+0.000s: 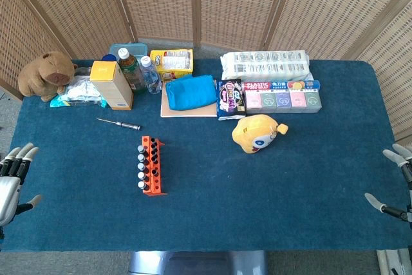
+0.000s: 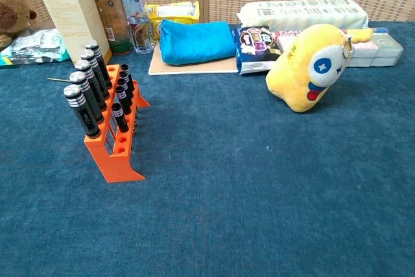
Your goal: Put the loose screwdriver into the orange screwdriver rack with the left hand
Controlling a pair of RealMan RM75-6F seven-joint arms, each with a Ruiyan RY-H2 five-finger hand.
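The loose screwdriver [image 1: 120, 123] lies flat on the blue cloth, black handle to the right, thin shaft to the left, just above the orange rack [image 1: 152, 165]. In the chest view only its shaft tip [image 2: 58, 80] shows behind the rack [image 2: 117, 154], which holds several black-handled screwdrivers upright. My left hand [image 1: 14, 175] hangs at the table's left edge with fingers spread, holding nothing, far left of the rack. My right hand [image 1: 394, 185] sits at the right edge, also spread and empty. Neither hand shows in the chest view.
Along the back stand a capybara plush [image 1: 45, 75], a yellow carton [image 1: 111, 85], two bottles [image 1: 132, 69], a blue pouch [image 1: 190, 91], snack packs [image 1: 230, 99] and tissue packs [image 1: 265, 66]. A yellow plush toy [image 1: 257, 133] lies right of the rack.
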